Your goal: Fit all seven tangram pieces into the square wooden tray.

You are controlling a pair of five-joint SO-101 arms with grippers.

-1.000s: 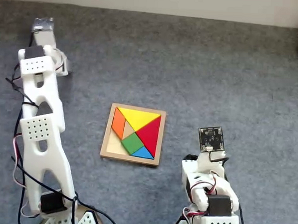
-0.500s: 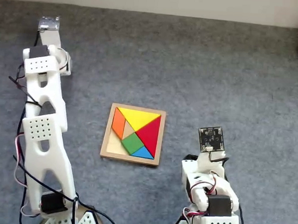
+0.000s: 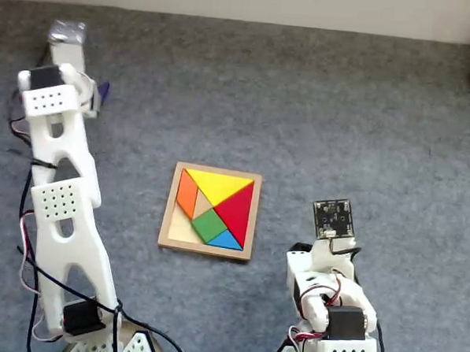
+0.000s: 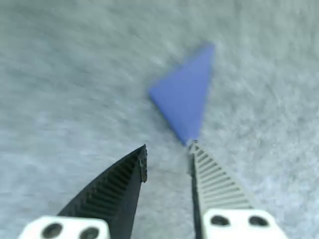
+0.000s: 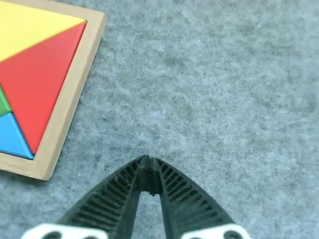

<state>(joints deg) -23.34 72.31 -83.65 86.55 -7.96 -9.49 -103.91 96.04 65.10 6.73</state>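
Here, a flat blue triangle [image 4: 184,99].

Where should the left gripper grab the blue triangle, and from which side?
Likely from above: the blue triangle lies flat on the carpet, so only its thin edges offer grip. The open left gripper could straddle the corner pointing at it and close on both slanted edges.

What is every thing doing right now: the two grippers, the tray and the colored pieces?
Left gripper: open, by one corner of the blue triangle.
Right gripper: shut, empty, over the carpet beside the wooden tray.
Blue triangle: flat on the carpet, outside the wooden tray.
Wooden tray: partly filled, bare gap in one corner.
Yellow triangle: seated in the wooden tray.
Red triangle: seated.
Green square: seated.
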